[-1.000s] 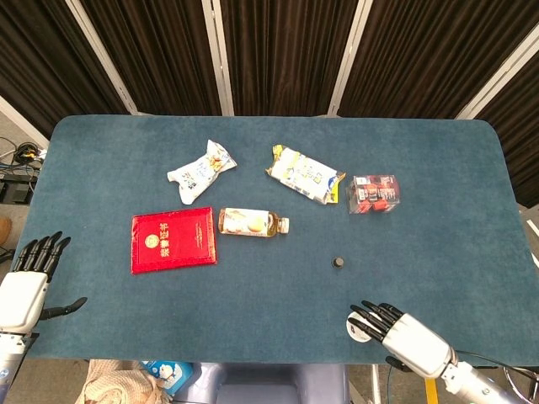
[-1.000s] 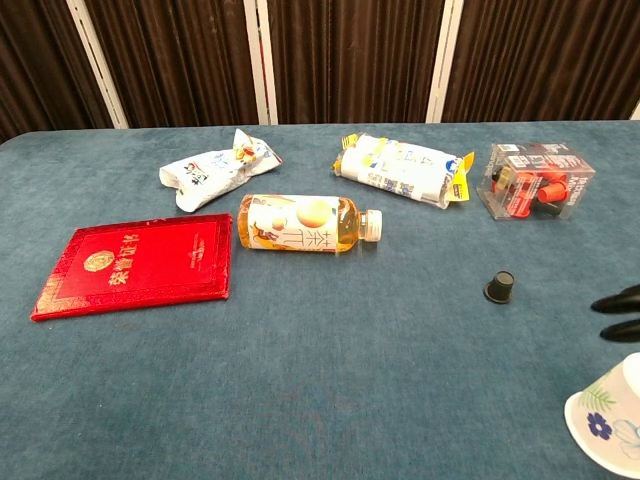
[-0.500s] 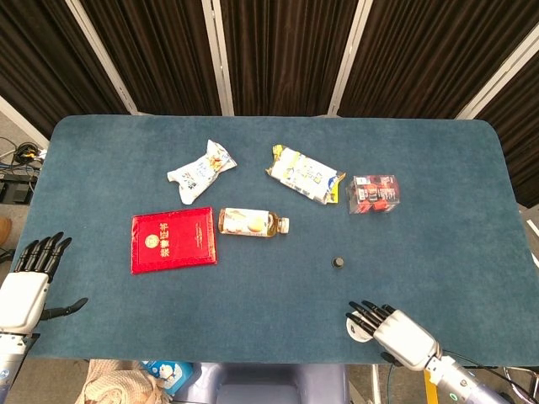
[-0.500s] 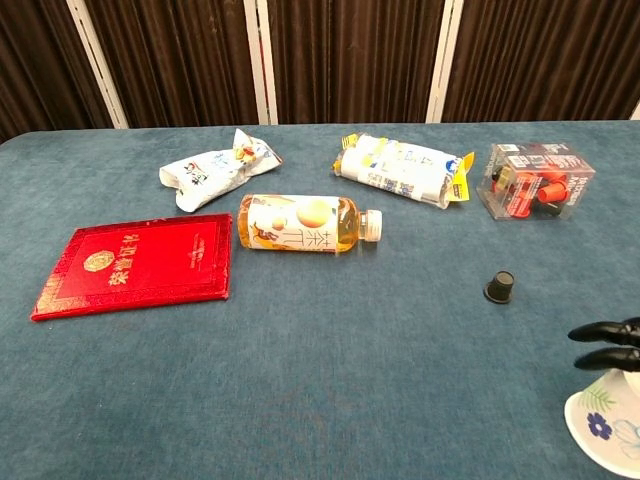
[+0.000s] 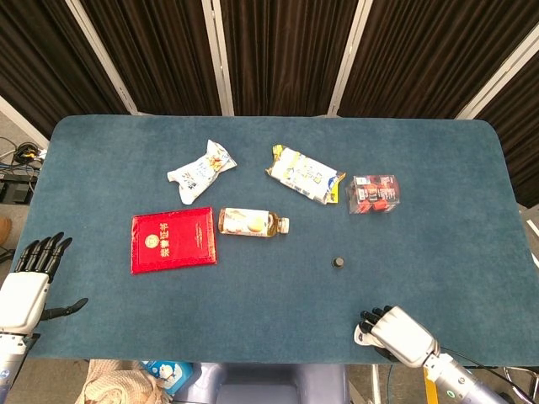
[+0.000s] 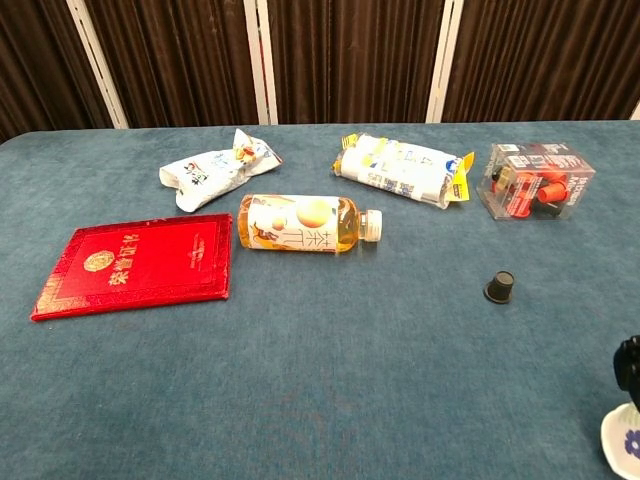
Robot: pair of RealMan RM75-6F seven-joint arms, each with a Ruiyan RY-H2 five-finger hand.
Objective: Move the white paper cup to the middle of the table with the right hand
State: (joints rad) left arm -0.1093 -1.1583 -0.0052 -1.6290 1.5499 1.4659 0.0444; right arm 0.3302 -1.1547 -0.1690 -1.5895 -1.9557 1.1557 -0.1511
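The white paper cup (image 5: 360,337) with a blue flower print stands upside down at the table's near edge, right of centre. Only a sliver of it shows in the head view. In the chest view the cup (image 6: 622,447) is cut off by the bottom right corner. My right hand (image 5: 397,334) lies over it with its dark fingers curled around the cup. The chest view shows just the fingertips of the right hand (image 6: 629,368) above the cup. My left hand (image 5: 25,286) hovers by the table's left edge with its fingers spread, holding nothing.
A red booklet (image 5: 173,240) and a tea bottle (image 5: 251,222) lie left of centre. Two snack packs (image 5: 200,171) (image 5: 305,174) and a clear box (image 5: 373,194) lie further back. A small black cap (image 5: 338,263) sits ahead of the right hand.
The right hand's fingers went from stretched out over the cup to curled around it. The hand came down, and the cup shifted right and toward the near edge. The left hand has not moved.
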